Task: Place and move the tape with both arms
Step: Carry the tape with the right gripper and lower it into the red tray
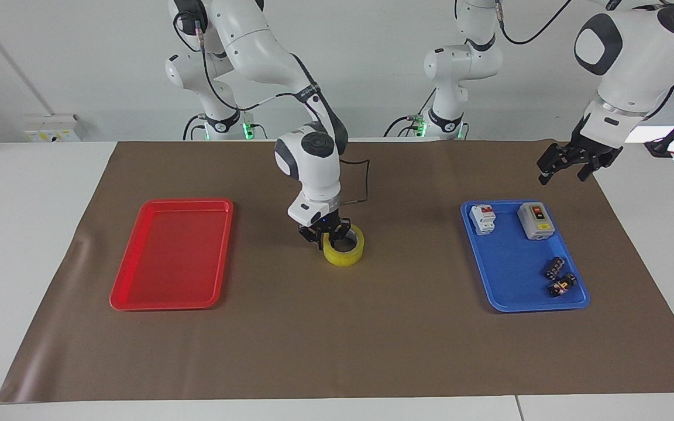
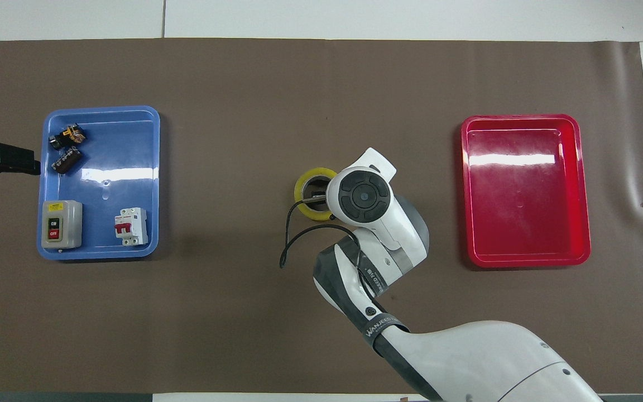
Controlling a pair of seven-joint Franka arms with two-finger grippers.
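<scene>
The tape [image 1: 344, 246] is a yellow roll lying flat on the brown mat in the middle of the table; it also shows in the overhead view [image 2: 305, 185], partly covered by the wrist. My right gripper [image 1: 329, 233] is down at the roll, on the part of its rim toward the right arm's end. My left gripper [image 1: 565, 168] is open and empty, up in the air over the mat beside the blue tray [image 1: 509, 280]. In the overhead view the left gripper [image 2: 6, 159] reaches in from the view's edge.
The blue tray [image 2: 101, 248] holds a grey switch box [image 1: 535, 220], a white breaker [image 1: 482, 218] and two small dark parts [image 1: 558, 277]. A red tray [image 1: 170, 251] lies toward the right arm's end. A black cable [image 2: 293, 234] loops from the right wrist.
</scene>
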